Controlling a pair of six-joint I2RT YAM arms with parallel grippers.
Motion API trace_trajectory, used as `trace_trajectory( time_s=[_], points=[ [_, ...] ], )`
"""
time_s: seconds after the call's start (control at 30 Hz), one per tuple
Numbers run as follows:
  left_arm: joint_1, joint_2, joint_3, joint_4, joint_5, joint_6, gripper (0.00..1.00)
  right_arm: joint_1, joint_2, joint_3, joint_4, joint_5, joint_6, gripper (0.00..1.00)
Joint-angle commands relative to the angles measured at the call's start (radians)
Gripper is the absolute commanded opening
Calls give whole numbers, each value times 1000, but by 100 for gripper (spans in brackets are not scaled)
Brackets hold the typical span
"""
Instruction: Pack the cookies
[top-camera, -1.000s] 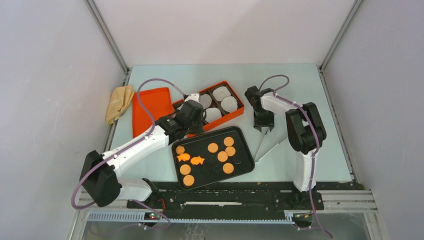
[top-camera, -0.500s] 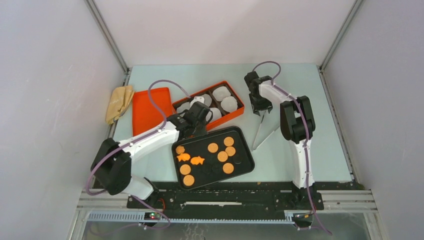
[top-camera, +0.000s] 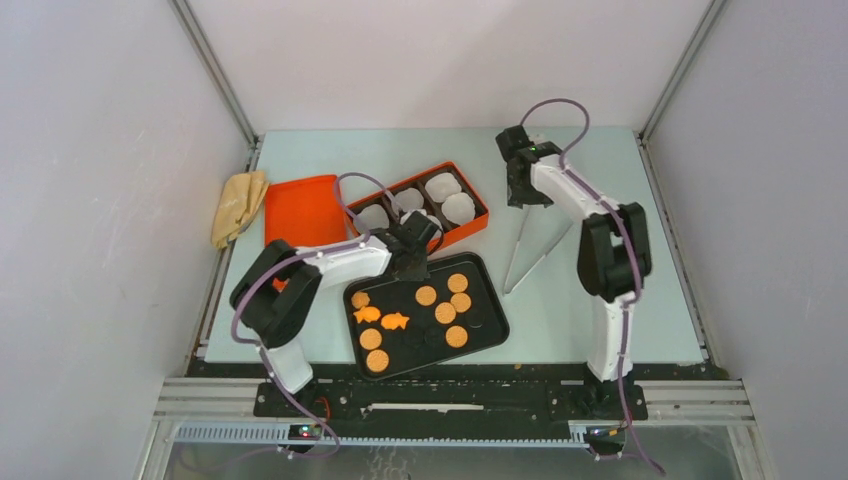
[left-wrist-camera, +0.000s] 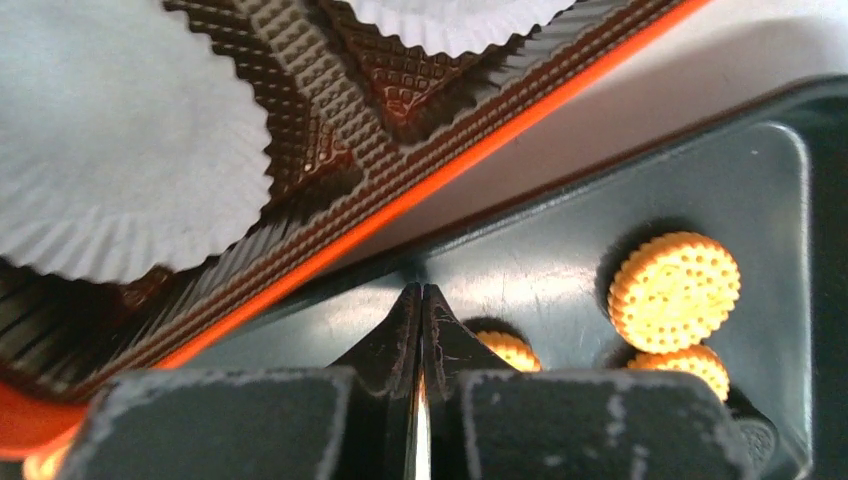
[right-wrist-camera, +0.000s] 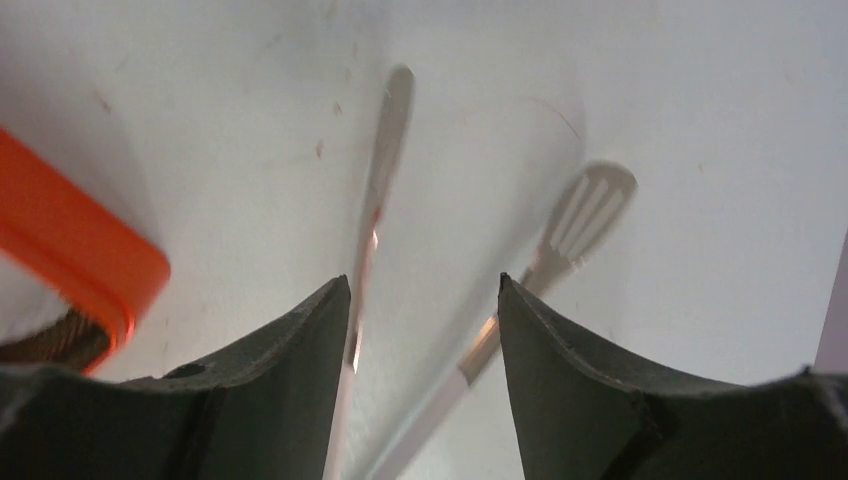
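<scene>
The cookies lie on a black tray (top-camera: 490, 300): several round orange ones (top-camera: 457, 283), two orange fish-shaped ones (top-camera: 395, 321) and a few dark round ones (top-camera: 411, 338). My left gripper (top-camera: 415, 255) is shut, with nothing seen between its tips, over the tray's far left edge next to the orange box (top-camera: 477, 222). In the left wrist view its tips (left-wrist-camera: 421, 290) hang above the tray floor (left-wrist-camera: 540, 260), with round orange cookies (left-wrist-camera: 673, 291) to the right. My right gripper (top-camera: 520, 195) is open and empty above the far ends of the metal tongs (top-camera: 530, 255); both tong arms (right-wrist-camera: 580, 215) show between its fingers.
The orange box holds several white fluted paper liners (top-camera: 458, 207) in a brown ribbed insert (left-wrist-camera: 330, 150). Its orange lid (top-camera: 300, 208) lies flat to the left, with a tan cloth (top-camera: 238, 205) at the table's left edge. The tongs lie right of the tray.
My left gripper has moved down at the tray's far edge. My right gripper has moved away from me, from over the tongs toward the table's back.
</scene>
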Motion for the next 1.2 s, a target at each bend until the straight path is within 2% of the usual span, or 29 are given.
trace_trajectory(
  time_s=[0.0,0.17,0.43,0.77,0.87,1.03,1.17],
  points=[
    [-1,68,102,48,5,-9,4,9,-251,-144,35,-6,133,65],
    [3,148,180,46,-17,-1,4,7,-459,-402,91,-124,226,66],
    [56,200,270,36,-36,8,4,24,-529,-594,102,-197,288,67],
    [176,218,273,68,-35,61,3,10,-540,-681,103,-266,359,68],
    [179,205,270,81,7,79,3,11,-505,-712,118,-316,388,68],
    [173,123,175,132,93,59,3,8,-442,-750,167,-376,412,68],
    [165,67,112,163,140,35,4,-46,-370,-745,191,-385,406,68]
  ],
)
